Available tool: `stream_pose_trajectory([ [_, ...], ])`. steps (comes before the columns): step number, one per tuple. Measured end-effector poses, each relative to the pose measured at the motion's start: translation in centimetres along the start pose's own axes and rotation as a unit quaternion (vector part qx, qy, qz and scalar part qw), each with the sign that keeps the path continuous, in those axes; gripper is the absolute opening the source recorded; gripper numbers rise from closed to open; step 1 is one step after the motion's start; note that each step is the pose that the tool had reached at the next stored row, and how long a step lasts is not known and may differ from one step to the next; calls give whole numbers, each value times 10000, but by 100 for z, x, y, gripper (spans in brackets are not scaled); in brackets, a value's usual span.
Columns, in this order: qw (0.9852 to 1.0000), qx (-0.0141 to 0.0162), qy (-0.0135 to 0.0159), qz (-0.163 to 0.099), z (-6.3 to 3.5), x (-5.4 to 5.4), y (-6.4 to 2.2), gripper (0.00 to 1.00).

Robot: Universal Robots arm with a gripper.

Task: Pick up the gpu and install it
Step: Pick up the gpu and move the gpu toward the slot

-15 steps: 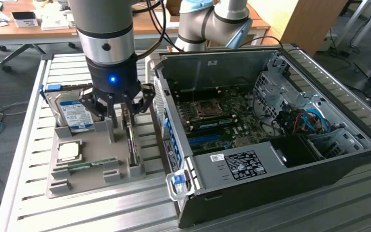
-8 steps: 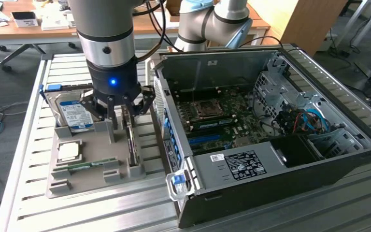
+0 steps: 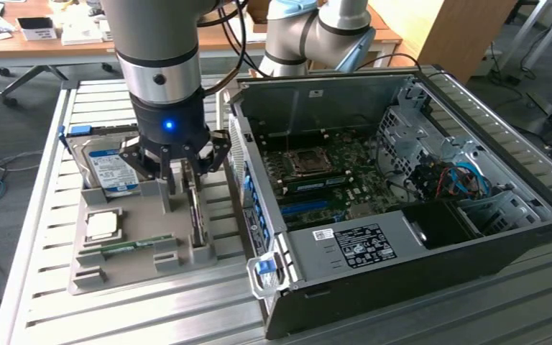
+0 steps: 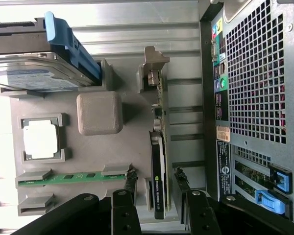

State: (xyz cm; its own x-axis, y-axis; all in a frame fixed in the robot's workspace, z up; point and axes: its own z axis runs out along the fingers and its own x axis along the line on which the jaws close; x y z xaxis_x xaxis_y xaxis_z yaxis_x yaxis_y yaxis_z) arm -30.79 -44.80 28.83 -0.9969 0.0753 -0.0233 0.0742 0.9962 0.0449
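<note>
Slatted metal table (image 3: pixel 141 316) lies closest in the exterior view and carries a grey parts tray (image 3: pixel 137 237) on the exterior view's left and an open computer case (image 3: pixel 506 244) on its right.

Tray, near end: a narrow green memory stick (image 3: pixel 127 246) stands on its long edge in its slot. Just behind it sits a square processor (image 3: pixel 103 225).

Tray, edge beside the case: the gpu (image 3: pixel 196 226) stands on its long edge in a slot and is not installed. In the wrist view the gpu (image 4: pixel 159 161) has its metal bracket at the hard-drive end of the tray (image 4: pixel 132 137), and its black fan housing lies toward the memory stick (image 4: pixel 71 178).

Gripper (image 3: pixel 184 172): it is lowered over the card. In the wrist view the gripper (image 4: pixel 155 176) is spread, with its black fingers (image 4: pixel 129 200) standing one on each side of the card. A gap shows on both sides, so nothing is pinched.

Tray, far end: a silver hard drive (image 3: pixel 111 169) with a blue label stands tilted in its cradle.

Case interior: the motherboard (image 3: pixel 343 180) is exposed, with blue slots along its near part.

Beyond, the arm (image 3: pixel 161 57) rises out of frame, and a wooden desk (image 3: pixel 26 43) stands behind the table.
</note>
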Motion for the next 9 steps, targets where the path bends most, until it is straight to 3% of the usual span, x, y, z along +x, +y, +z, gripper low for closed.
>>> stream_pose_trajectory([
  [9, 10000, -1, -2, 0, 7, 0, 0, 43],
])
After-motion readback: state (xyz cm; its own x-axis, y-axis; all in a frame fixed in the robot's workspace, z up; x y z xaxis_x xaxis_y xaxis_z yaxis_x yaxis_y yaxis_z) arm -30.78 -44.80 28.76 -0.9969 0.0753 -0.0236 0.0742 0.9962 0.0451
